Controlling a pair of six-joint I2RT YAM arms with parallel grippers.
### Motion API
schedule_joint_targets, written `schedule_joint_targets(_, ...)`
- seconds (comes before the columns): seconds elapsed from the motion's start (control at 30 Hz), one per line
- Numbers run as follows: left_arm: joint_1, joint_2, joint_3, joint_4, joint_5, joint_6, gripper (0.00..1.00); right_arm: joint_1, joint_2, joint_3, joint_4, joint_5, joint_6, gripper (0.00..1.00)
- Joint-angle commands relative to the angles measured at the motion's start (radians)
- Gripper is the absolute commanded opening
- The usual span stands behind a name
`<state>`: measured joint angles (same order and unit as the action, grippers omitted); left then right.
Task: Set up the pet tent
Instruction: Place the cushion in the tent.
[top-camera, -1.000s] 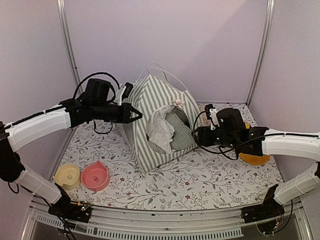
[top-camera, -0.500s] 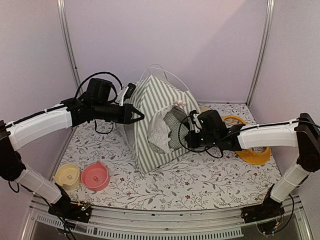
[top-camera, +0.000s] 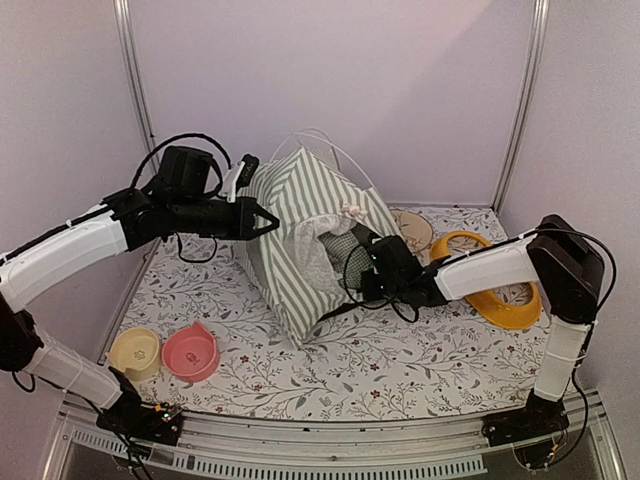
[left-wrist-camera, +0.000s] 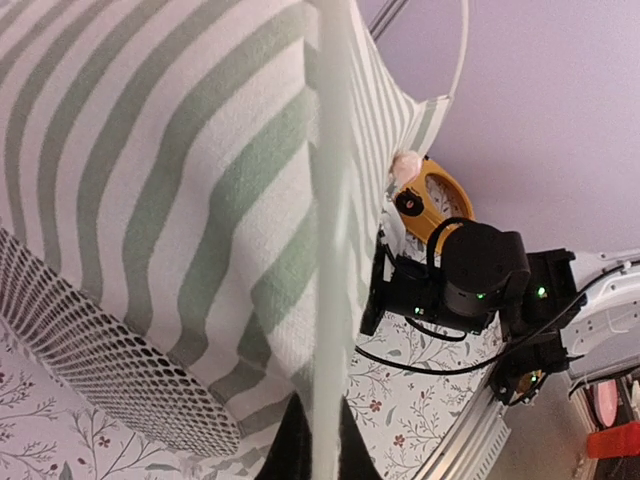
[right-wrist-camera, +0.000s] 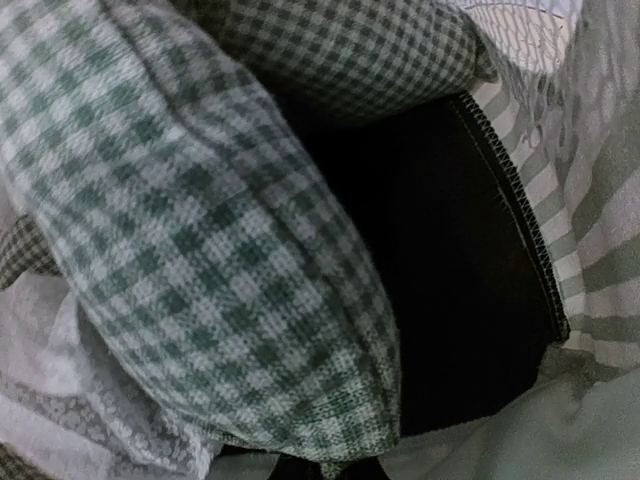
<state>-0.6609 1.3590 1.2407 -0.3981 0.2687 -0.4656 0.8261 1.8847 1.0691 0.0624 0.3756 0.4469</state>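
The pet tent (top-camera: 295, 235) is standing upright at the middle of the floral-print table cover (top-camera: 420, 360), toward the far side, with its entrance facing near and right. Thin white poles (top-camera: 335, 147) are arching out above its peak. The left gripper (top-camera: 272, 218) is reaching in from the left at mid-height and is meeting the tent's near left corner. In the left wrist view, a pale vertical edge strip (left-wrist-camera: 328, 250) of the tent is running down between the two black fingers (left-wrist-camera: 292, 452), which are lying close together and clamping it. The round black mesh window (left-wrist-camera: 100, 370) is showing low on the striped wall beside that strip. The right gripper (right-wrist-camera: 318, 468) is reaching into the entrance from the right, beside the white lace curtain (top-camera: 305, 250). Its fingers are drawn fully together. The lower edge of the green-and-white checked cushion (right-wrist-camera: 200, 250) is meeting the fingertips, but whether fabric is being pinched cannot be told. The cushion is lying inside the tent, tilted against the dark interior. A pink bowl (top-camera: 190, 352) and a yellow bowl (top-camera: 134, 352) are sitting side by side at the near left, well apart from the tent. A yellow ring-shaped dish (top-camera: 505, 318) is lying at the right, partly under the right arm. A tan disc (top-camera: 412, 228) is lying near the tent's far right side.
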Motion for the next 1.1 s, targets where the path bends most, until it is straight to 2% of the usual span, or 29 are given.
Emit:
schedule_joint_targets(0.0, 0.056, -0.111, -0.022, -0.033, -0.118, -0.087, 0.0, -0.011, -0.093, -0.104, -0.072, 0.03, 0.055, 0.11)
schedule_joint_targets(0.03, 0.059, -0.113, -0.025, -0.034, -0.121, -0.086, 0.0, -0.01, -0.129, -0.118, -0.084, 0.02, 0.059, 0.16)
schedule_joint_targets(0.13, 0.061, -0.095, -0.032, -0.028, -0.072, -0.079, 0.0, 0.0, -0.283, -0.161, -0.07, -0.03, 0.05, 0.43)
schedule_joint_targets(0.2, 0.06, -0.084, -0.046, -0.005, -0.029, -0.078, 0.0, 0.02, -0.374, -0.181, -0.025, -0.09, 0.029, 0.55)
schedule_joint_targets(0.27, 0.055, -0.072, -0.046, 0.001, -0.007, -0.08, 0.0, 0.053, -0.431, -0.18, 0.022, -0.145, 0.003, 0.6)
schedule_joint_targets(0.33, 0.048, -0.062, -0.045, 0.004, -0.004, -0.078, 0.0, 0.082, -0.447, -0.146, 0.034, -0.173, -0.018, 0.6)
schedule_joint_targets(0.47, 0.044, -0.063, -0.041, 0.0, -0.022, -0.085, 0.0, 0.103, -0.423, -0.058, -0.049, -0.197, -0.031, 0.65)
schedule_joint_targets(0.57, 0.044, -0.078, -0.044, -0.005, -0.075, -0.101, 0.0, 0.104, -0.419, -0.03, -0.118, -0.196, -0.008, 0.73)
schedule_joint_targets(0.63, 0.043, -0.092, -0.059, 0.01, -0.094, -0.118, 0.0, 0.106, -0.453, -0.073, -0.068, -0.245, -0.014, 0.83)
schedule_joint_targets(0.7, 0.041, -0.101, -0.078, 0.04, -0.106, -0.133, 0.0, 0.112, -0.492, -0.117, -0.02, -0.267, -0.016, 0.83)
schedule_joint_targets(0.87, 0.032, -0.085, -0.094, 0.065, -0.078, -0.138, 0.0, 0.115, -0.489, -0.126, 0.014, -0.18, -0.016, 0.81)
schedule_joint_targets(0.97, 0.015, -0.071, -0.09, 0.071, -0.071, -0.13, 0.0, 0.113, -0.39, -0.023, 0.009, -0.15, -0.05, 0.74)
schedule_joint_targets(1.07, 0.003, -0.061, -0.086, 0.074, -0.073, -0.131, 0.0, 0.089, -0.211, 0.127, -0.082, -0.094, -0.034, 0.7)
